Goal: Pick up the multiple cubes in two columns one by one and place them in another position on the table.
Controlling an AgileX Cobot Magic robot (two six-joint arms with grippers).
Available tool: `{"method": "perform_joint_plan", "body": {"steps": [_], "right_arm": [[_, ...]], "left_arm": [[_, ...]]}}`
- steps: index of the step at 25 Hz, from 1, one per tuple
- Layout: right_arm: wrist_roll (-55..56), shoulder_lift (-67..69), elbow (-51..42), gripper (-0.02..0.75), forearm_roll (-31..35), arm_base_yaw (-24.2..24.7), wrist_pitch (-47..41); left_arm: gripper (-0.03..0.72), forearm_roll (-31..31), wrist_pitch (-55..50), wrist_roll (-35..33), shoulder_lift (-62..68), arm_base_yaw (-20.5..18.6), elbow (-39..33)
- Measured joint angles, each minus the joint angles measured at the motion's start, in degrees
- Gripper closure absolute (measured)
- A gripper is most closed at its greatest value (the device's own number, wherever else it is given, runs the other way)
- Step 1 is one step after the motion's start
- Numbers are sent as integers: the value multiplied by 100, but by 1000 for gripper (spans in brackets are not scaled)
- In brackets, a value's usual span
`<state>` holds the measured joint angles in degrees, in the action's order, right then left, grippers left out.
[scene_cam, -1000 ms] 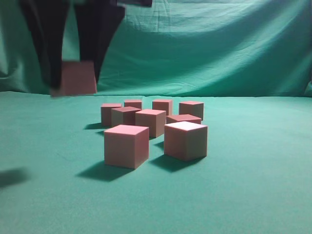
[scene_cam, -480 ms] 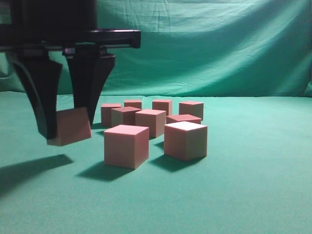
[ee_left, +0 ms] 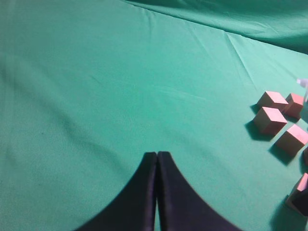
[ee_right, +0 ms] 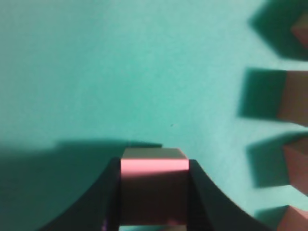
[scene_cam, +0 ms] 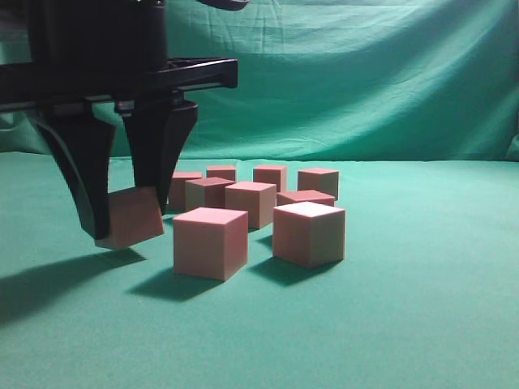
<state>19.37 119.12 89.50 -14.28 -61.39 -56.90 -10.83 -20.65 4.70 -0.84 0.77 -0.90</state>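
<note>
Right gripper (scene_cam: pixel 122 207) fingers clamp a tilted cube (scene_cam: pixel 130 217) just above desk (scene_cam: pixel 422 308), left of front cube (scene_cam: pixel 211 241). Left gripper (ee_left: pixel 157 159) fingers pressed together, empty. Risk: released while tilted, cube may roll into front cube.

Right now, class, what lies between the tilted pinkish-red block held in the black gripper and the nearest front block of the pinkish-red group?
Nothing: in the exterior view, only bare green table cloth separates the held block from the front-left block.
</note>
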Motion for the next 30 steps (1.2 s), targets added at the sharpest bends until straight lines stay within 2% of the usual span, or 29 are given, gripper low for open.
{"method": "perform_joint_plan", "body": {"steps": [20, 27, 28, 30], "right_arm": [[244, 69, 4, 475, 166, 0, -76], [-5, 101, 4, 200, 216, -22, -76], [-31, 101, 4, 172, 183, -50, -76], [-42, 45, 4, 173, 115, -97, -62]], "left_arm": [[688, 0, 0, 0, 0, 0, 0], [688, 0, 0, 0, 0, 0, 0], [688, 0, 0, 0, 0, 0, 0], [688, 0, 0, 0, 0, 0, 0]]}}
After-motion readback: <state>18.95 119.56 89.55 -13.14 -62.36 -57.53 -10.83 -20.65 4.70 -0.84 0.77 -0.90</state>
